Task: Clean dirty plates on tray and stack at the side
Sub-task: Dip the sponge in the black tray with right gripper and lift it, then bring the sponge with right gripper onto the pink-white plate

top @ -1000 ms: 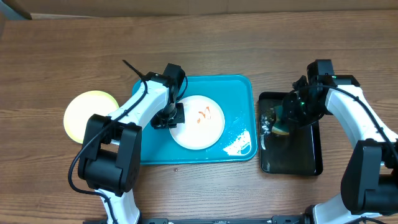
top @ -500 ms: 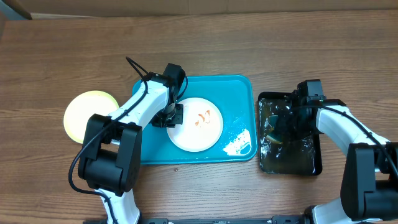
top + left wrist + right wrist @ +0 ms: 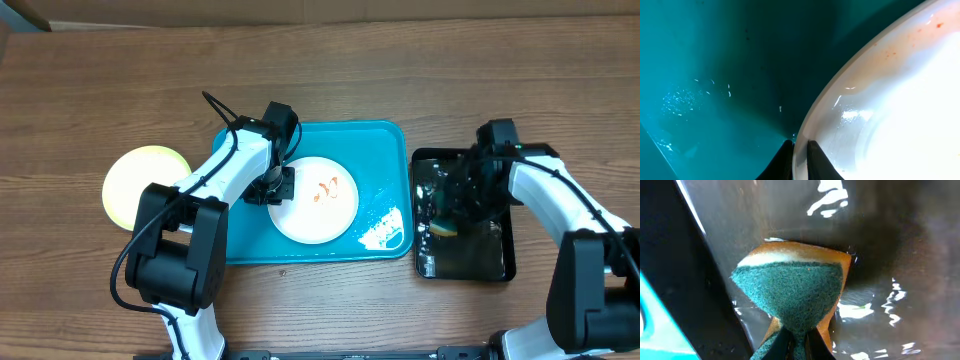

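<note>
Brown wood-grain tabletop (image 3: pixel 100 80), overhead view. The turquoise tray (image 3: pixel 385 150) sits centre. One white plate (image 3: pixel 320 218) lies on it, with orange smears (image 3: pixel 325 190) near its middle, not yet wiped. A yellow-green plate (image 3: pixel 135 185) rests on the tabletop left of the tray; whether another plate lies under it cannot be told. The left claw (image 3: pixel 799 150) is clamped on the white plate's left rim, one finger above and one below. The right claw (image 3: pixel 799 335) is clamped on a green-and-yellow sponge (image 3: pixel 795 295), pinching it into a fold, over the wet black tray (image 3: pixel 480 262) at the right. Risks as judged: the left grip holds only a thin, wet edge, so sideways pressure from wiping could pull the rim out of the fingers or spin the plate. The tray floor is wet, with foam (image 3: pixel 385 232) at its near right corner, so the plate may skid. The sponge looks soaked; carried left, it could drip on the tabletop between the two trays. Held by one pinched edge, it may twist and wipe badly.
</note>
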`<state>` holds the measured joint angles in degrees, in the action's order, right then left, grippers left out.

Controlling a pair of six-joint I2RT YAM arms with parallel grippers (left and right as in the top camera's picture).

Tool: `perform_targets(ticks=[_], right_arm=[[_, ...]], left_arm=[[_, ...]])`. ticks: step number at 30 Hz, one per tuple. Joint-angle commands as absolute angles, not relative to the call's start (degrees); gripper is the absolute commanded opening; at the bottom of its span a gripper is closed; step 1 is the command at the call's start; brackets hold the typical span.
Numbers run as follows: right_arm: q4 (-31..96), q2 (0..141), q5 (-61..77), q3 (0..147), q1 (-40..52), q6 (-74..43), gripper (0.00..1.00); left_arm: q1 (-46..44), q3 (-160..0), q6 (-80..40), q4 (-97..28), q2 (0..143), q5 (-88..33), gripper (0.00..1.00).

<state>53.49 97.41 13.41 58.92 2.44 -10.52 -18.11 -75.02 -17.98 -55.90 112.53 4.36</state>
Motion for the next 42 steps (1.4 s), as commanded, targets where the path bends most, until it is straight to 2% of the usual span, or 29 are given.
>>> perform_targets(ticks=[1,2,4,12,19,31,42], right_arm=[[54.17,91.24,10.96,62.98,4.34,-10.92,0.04],[54.13,90.04,10.98,63.18,5.17,-10.94,0.04],[53.67,88.12,11.27,63.20,7.31,-10.92,0.04],[47.48,87.88,13.13,63.18,20.34,-11.29,0.04],[38.70,89.36,12.47,63.07,28.84,-17.89,0.04],[30.37,98.37,12.47,63.07,35.16,-21.06,0.04],[31.33,105.84,1.23,63.07,36.42,-21.06,0.04]], left_arm=[[-18.02,-74.76,-17.17,-55.75,113.12,4.84,0.12],[-18.02,-74.78,-17.17,-55.75,113.12,4.84,0.12],[-18.02,-74.78,-17.17,-55.72,113.12,4.32,0.04],[-18.04,-74.78,-17.12,-54.08,113.12,-4.78,0.04],[-18.09,-74.72,-17.12,-54.85,113.12,-5.61,0.04],[-20.27,-74.70,-17.10,-55.44,113.12,-5.85,0.04],[-23.22,-74.70,-17.17,-55.42,113.12,-5.41,0.04]])
